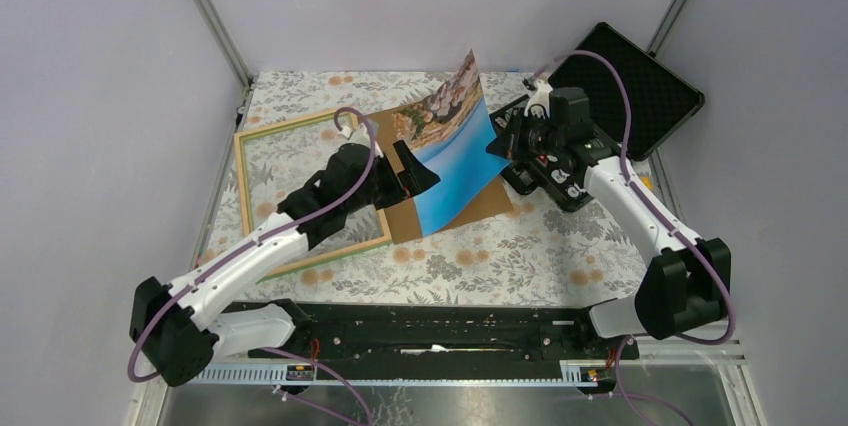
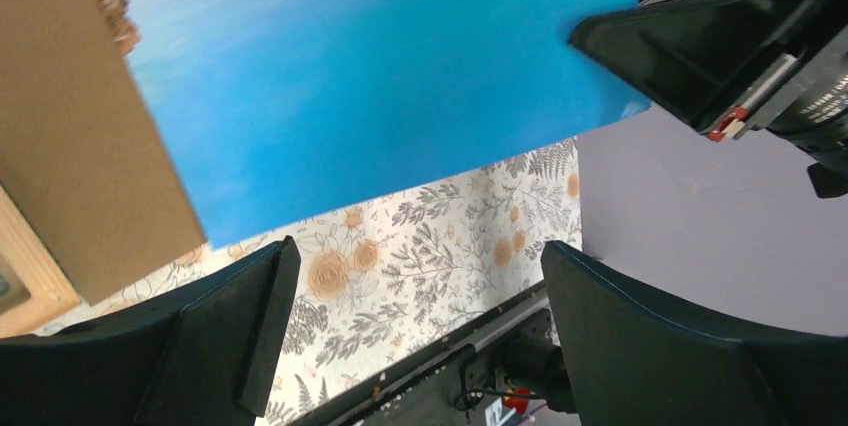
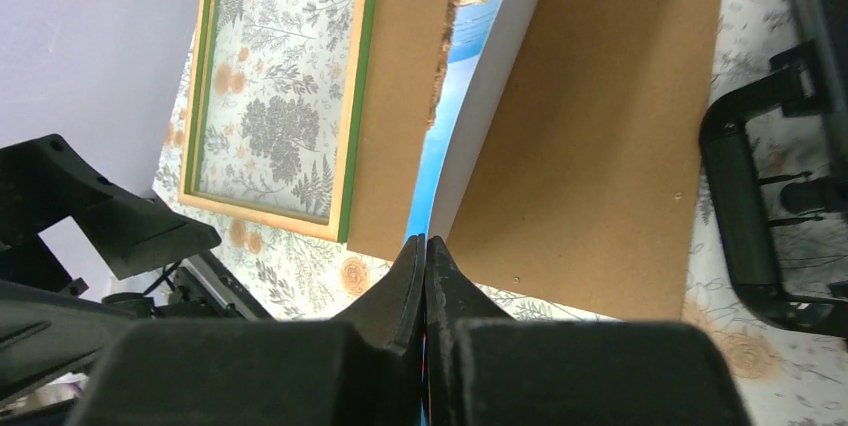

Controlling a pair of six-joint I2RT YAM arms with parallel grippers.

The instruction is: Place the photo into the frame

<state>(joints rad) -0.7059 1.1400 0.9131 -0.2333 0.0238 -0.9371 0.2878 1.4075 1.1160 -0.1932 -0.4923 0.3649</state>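
Note:
The photo (image 1: 455, 151), blue sea and sky with rocky coast, stands curved and upright above the brown backing panel (image 1: 470, 208). My right gripper (image 1: 497, 143) is shut on its right edge. In the right wrist view the jaws (image 3: 425, 246) pinch the sheet, its blue face (image 3: 440, 136) to the left and its white back (image 3: 495, 96) to the right. The frame (image 1: 285, 124), green and light wood, lies flat to the left and also shows in the right wrist view (image 3: 357, 96). My left gripper (image 1: 415, 178) is open and empty beside the photo's lower left, and the blue print (image 2: 380, 76) fills its view above the jaws (image 2: 415, 321).
A black hinged case (image 1: 630, 86) lies open at the back right, its handle (image 3: 745, 206) near the panel's edge. The backing panel (image 2: 70, 126) lies right beside the frame's right side. The table has a floral cloth (image 1: 520, 251), and a black rail (image 1: 430, 331) runs along the near edge.

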